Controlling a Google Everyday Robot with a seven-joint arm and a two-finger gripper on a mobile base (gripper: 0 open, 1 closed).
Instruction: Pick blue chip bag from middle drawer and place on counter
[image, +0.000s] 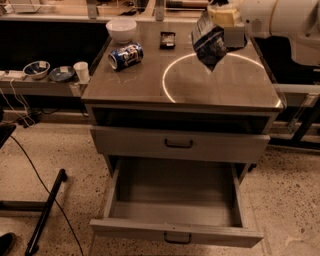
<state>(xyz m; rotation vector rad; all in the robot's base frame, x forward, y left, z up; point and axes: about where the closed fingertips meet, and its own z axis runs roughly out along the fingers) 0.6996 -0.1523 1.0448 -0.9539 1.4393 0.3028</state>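
The blue chip bag (210, 44), dark blue-black foil with white markings, hangs in the air above the far part of the counter (135, 82), over the white circle outline (170, 95). My gripper (223, 19) is at the top of the view, shut on the bag's upper edge, with the white arm reaching in from the right. The grey drawer (175, 200) pulled out below stands open with a bare interior. A similar grey drawer front (179, 144) above it is only slightly out.
A blue-and-white drink can (125, 55) lies on its side at the counter's left. A white bowl (121, 29) and a small dark object (167, 39) sit at the back. Bowls and a cup (80, 71) stand on a low shelf to the left. A cable (35, 165) runs over the floor.
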